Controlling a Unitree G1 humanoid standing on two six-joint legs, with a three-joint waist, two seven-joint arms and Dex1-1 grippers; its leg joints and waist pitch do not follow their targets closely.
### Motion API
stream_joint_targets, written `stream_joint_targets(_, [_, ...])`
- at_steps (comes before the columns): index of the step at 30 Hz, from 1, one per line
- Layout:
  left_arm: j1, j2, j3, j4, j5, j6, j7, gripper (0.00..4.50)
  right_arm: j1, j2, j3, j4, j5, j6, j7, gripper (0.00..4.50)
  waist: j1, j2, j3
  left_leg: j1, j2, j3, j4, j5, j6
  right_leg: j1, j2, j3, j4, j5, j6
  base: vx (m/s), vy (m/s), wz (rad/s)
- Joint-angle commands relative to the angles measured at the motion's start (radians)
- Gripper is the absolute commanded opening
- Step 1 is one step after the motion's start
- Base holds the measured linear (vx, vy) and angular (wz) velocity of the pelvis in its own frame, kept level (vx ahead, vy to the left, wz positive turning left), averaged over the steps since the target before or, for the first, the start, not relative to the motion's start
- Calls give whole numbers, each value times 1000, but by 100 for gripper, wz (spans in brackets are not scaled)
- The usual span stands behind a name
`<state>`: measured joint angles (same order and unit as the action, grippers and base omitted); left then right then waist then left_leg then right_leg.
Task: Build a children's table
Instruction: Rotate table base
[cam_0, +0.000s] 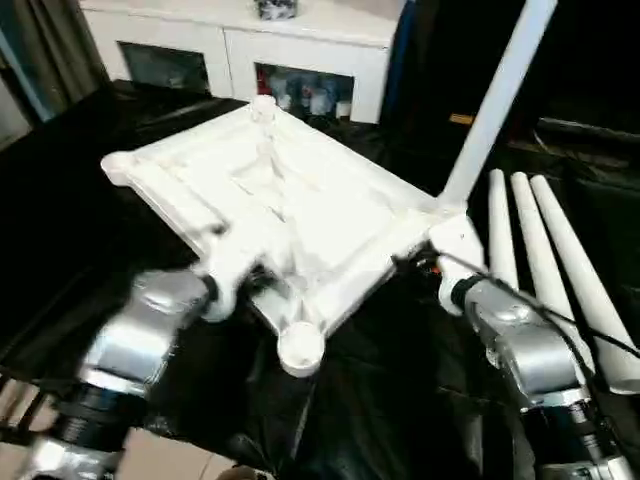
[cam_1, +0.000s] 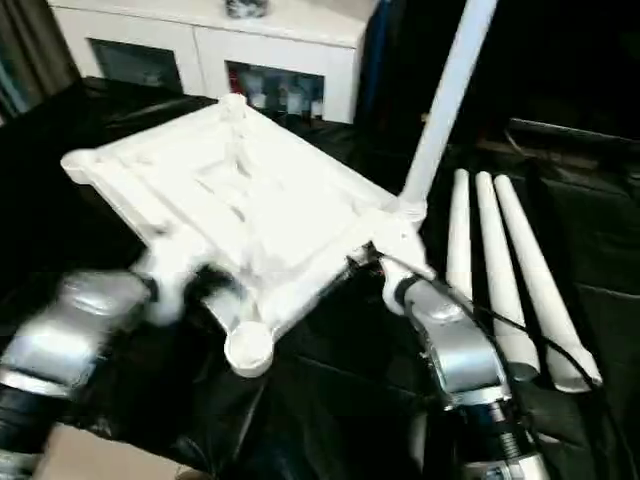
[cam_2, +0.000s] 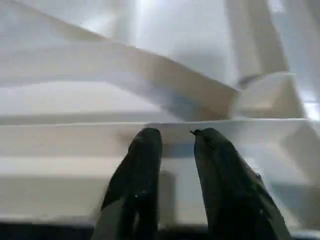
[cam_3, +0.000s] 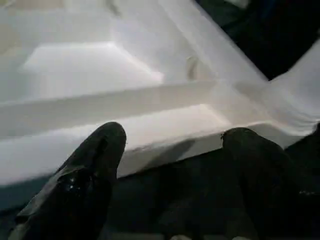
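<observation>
Tabletop (cam_0: 290, 210) lay ribbed side up on the black cloth (cam_0: 400, 400), lying flat. One leg (cam_0: 497, 100) was seated in the tabletop's right corner socket and stood up at a slant away from the robot. Three loose legs (cam_0: 545, 260) lay side by side on the cloth just right of the tabletop, fanning slightly toward the robot. The tabletop's near corner socket (cam_0: 300, 345) was open, nothing in it. Left gripper (cam_2: 172, 137) was at the tabletop's near-left edge, fingers (cam_2: 140, 170) drawn in to a narrow gap with tips against the rim wall; couldn't tell whether they pinched a rib. Right gripper (cam_3: 177, 145) sat at the tabletop's right edge beside the seated leg, fingers spread wide, rim just past the tips, holding nothing. White cabinet (cam_0: 250, 60) with glass doors stood beyond the tabletop's far corner.
</observation>
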<state>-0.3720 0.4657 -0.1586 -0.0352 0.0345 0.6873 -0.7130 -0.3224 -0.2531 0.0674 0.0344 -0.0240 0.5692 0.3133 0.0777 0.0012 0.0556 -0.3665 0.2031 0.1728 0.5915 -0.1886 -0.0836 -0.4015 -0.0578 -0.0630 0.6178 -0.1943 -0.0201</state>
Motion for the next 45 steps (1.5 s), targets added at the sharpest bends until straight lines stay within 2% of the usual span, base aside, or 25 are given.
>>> stream_joint_targets(1, [-22, 9, 5, -18, -7, 13, -22, 164, -24, -14, -13, -29, 4, 22, -2, 365, -3, 0, -65, 11, 19, -5, -64, -85, 10, 50, -64, 51, -65, -123, -148, 0, 0, 0])
stream_joint_targets(4, [-59, 21, 1, 19, -11, -2, -37, 183, -32, -48, 8, -27, -28, 36, 0, 365, 2, -1, -66, 12, 17, -2, -62, -77, 6, 51, -64, 52, -63, -98, -157, 0, 0, 0])
stream_joint_targets(7, [-103, 52, -49, 109, 0, -28, -88, 183, -31, -80, 53, -18, -71, 59, 16, 365, 5, -4, -68, 9, 15, -4, -61, -57, 5, 56, -65, 53, -58, -71, -155, 0, 0, 0])
stream_joint_targets(8, [-110, 60, -69, 142, 8, -46, -107, 183, -27, -86, 66, -12, -79, 65, 22, 365, 5, -9, -69, 9, 14, -3, -60, -57, 5, 58, -65, 52, -60, -71, -153, 0, 0, 0])
stream_joint_targets(9, [-114, 65, -81, 161, 13, -56, -119, 159, -24, -89, 74, -7, -85, 66, 26, 365, 6, -7, -69, 7, 13, -3, -60, -53, 9, 58, -66, 53, -58, -69, -152, 0, 0, 0])
stream_joint_targets(13, [-142, 81, -137, 265, 51, -83, -162, 143, -30, -69, 77, 32, -76, 90, 9, 365, 3, -5, -72, 9, 17, -5, -59, -54, 8, 58, -70, 53, -57, -59, -168, 0, 0, 0])
stream_joint_targets(18, [-162, 102, -203, 336, 77, -102, -229, 100, -62, -9, 53, 146, -31, 30, 3, 365, 2, -6, -69, 11, 18, -4, -61, -100, -7, 57, -76, 55, -63, -109, -174, 0, 0, 0])
stream_joint_targets(19, [-165, 105, -212, 345, 78, -107, -240, 100, -74, 2, 55, 180, -28, 10, 1, 365, 2, 6, -68, 9, 17, -7, -62, -104, -12, 57, -77, 55, -61, -112, -178, 0, 0, 0])
stream_joint_targets(21, [-159, 117, -227, 329, 60, -107, -287, 94, -115, 43, 50, 285, -15, -47, -3, 365, -6, 0, -67, 8, 16, -7, -64, -133, -21, 57, -76, 53, -66, -146, -178, 0, 0, 0])
stream_joint_targets(22, [-156, 121, -229, 317, 52, -102, -301, 78, -129, 53, 50, 316, -16, -62, -8, 365, -6, 4, -67, 8, 16, -8, -64, -136, -24, 58, -77, 53, -65, -155, -178, 0, 0, 0])
stream_joint_targets(23, [-149, 130, -235, 292, 36, -98, -331, 69, -151, 68, 50, 366, -18, -90, -14, 365, -15, 1, -65, 2, 16, -11, -66, -146, -30, 61, -81, 51, -65, -183, -182, 0, 0, 0])
stream_joint_targets(24, [-142, 137, -238, 266, 19, -89, -357, 64, -171, 82, 48, 406, -17, -112, -18, 365, -17, 3, -67, 3, 17, -10, -65, -142, -33, 60, -81, 51, -66, -188, -183, 0, 0, 0])
stream_joint_targets(25, [-136, 143, -241, 245, 5, -80, -377, 62, -187, 92, 45, 436, -16, -126, -22, 365, -22, -1, -65, 3, 17, -9, -65, -143, -31, 58, -79, 52, -67, -187, -185, 0, 0, 0])
stream_joint_targets(27, [-119, 155, -254, 188, -34, -62, -436, 57, -226, 117, 38, 493, -8, -158, -27, 365, -26, 0, -67, 5, 18, -9, -64, -133, -25, 58, -79, 52, -61, -158, -201, 0, 0, 0])
stream_joint_targets(28, [-114, 158, -259, 172, -45, -58, -454, 40, -239, 124, 37, 511, -7, -168, -29, 365, -28, -1, -68, 3, 18, -9, -64, -129, -24, 60, -79, 52, -60, -152, -206, 0, 0, 0])
stream_joint_targets(29, [-110, 160, -262, 161, -53, -56, -470, 27, -250, 131, 36, 527, -6, -177, -30, 365, -30, -8, -66, 2, 18, -8, -65, -129, -20, 60, -77, 51, -62, -154, -206, 0, 0, 0])
stream_joint_targets(30, [-102, 151, -271, 133, -66, -47, -486, 20, -280, 148, 40, 565, -5, -200, -26, 365, -33, -7, -66, 4, 18, -7, -63, -126, -14, 58, -76, 51, -59, -150, -209, 0, 0, 0])
stream_joint_targets(31, [-103, 143, -271, 136, -62, -53, -480, 16, -293, 153, 42, 586, -5, -213, -25, 365, -32, -5, -66, 6, 18, -7, -63, -124, -12, 57, -76, 51, -59, -152, -210, 0, 0, 0])
stream_joint_targets(32, [-107, 129, -269, 148, -52, -63, -461, 8, -307, 158, 45, 606, -8, -228, -26, 365, -33, -11, -66, 6, 18, -5, -62, -120, -8, 56, -76, 52, -60, -151, -211, 0, 0, 0])
stream_joint_targets(35, [-123, 93, -253, 202, -14, -110, -389, 8, -341, 167, 44, 656, -11, -265, -29, 365, -29, -8, -67, 7, 18, -4, -61, -108, -5, 56, -75, 52, -57, -135, -210, 0, 0, 0])
stream_joint_targets(39, [-147, 47, -199, 231, -21, -125, -301, 8, -351, 170, 42, 681, 1, -335, 13, 365, -21, -13, -68, 6, 20, -3, -61, -104, -1, 59, -76, 51, -55, -109, -205, 0, 0, 0])
stream_joint_targets(41, [-155, 35, -183, 235, -27, -129, -281, 8, -343, 172, 43, 665, 7, -342, 27, 365, -21, -11, -68, 6, 19, -3, -60, -103, 2, 59, -75, 51, -55, -104, -205, 0, 0, 0])
stream_joint_targets(42, [-157, 35, -178, 228, -33, -126, -269, 8, -343, 173, 32, 662, 10, -347, 14, 365, -18, -2, -70, 5, 19, -6, -60, -93, 3, 60, -76, 51, -51, -89, -209, 0, 0, 0])
stream_joint_targets(43, [-156, 41, -179, 222, -33, -125, -269, 8, -341, 167, 28, 655, 8, -343, 3, 365, -20, -6, -70, 5, 19, -5, -61, -93, 3, 60, -74, 50, -53, -85, -209, 0, 0, 0])
stream_joint_targets(45, [-144, 55, -171, 186, -35, -117, -279, 8, -329, 144, 17, 620, -2, -324, -25, 365, -20, 1, -71, 7, 18, -5, -60, -91, -1, 59, -72, 50, -50, -66, -215, 0, 0, 0])
